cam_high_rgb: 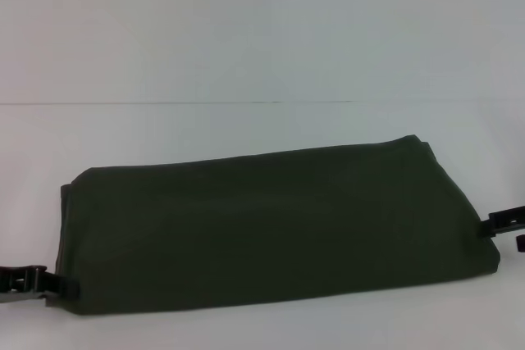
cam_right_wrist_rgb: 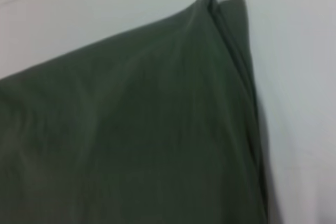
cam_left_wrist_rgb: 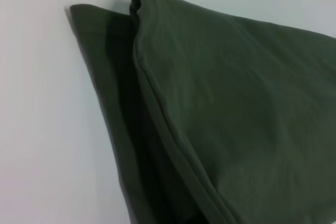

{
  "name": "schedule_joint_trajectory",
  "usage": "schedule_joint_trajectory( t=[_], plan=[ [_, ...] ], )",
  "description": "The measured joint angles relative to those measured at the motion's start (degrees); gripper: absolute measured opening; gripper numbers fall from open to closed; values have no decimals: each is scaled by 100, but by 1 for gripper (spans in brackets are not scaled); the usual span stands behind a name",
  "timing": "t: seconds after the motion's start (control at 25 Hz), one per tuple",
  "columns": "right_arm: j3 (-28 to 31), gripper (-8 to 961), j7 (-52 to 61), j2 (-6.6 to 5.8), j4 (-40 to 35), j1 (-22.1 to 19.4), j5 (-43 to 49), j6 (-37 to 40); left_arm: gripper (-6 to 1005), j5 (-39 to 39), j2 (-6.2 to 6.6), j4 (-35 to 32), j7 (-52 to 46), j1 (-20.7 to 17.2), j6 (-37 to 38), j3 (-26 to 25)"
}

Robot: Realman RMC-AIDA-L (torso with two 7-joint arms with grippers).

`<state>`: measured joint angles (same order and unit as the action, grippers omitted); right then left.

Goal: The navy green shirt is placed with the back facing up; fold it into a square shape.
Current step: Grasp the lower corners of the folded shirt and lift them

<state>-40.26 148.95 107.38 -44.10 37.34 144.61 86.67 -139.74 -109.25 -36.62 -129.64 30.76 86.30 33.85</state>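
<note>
Table (cam_high_rgb: 262, 30): white, plain, bearing everything below.

Shirt (cam_high_rgb: 271, 227): dark olive green, lying near the front edge of the table, already folded into a long band with layered edges showing at both ends (the wrist views show stacked hems). No lettering, label or brand can be read on any visible face.

Left gripper (cam_high_rgb: 33, 282): at the shirt's near left corner, touching the cloth; whether it pinches the cloth cannot be told.

Right gripper (cam_high_rgb: 502, 220): at the right end of the band, against the edge; its hold likewise cannot be told.

Step in hand, as judged: band folded, crosswise fold pending. Next move calls for the right gripper to close on the near right corner, while the left holds the near left one.
</note>
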Motion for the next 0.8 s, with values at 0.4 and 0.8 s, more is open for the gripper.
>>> schedule_joint_trajectory(
  t=[0.4,0.8],
  plan=[
    [-59,905,-98,253,22,57,120,-180,51,0,-21,7,18,-9,8,-8],
    [-215,890,-169,337,29,19,128,-430,52,31,-43,14,12,-6,6,-21]
  ],
)
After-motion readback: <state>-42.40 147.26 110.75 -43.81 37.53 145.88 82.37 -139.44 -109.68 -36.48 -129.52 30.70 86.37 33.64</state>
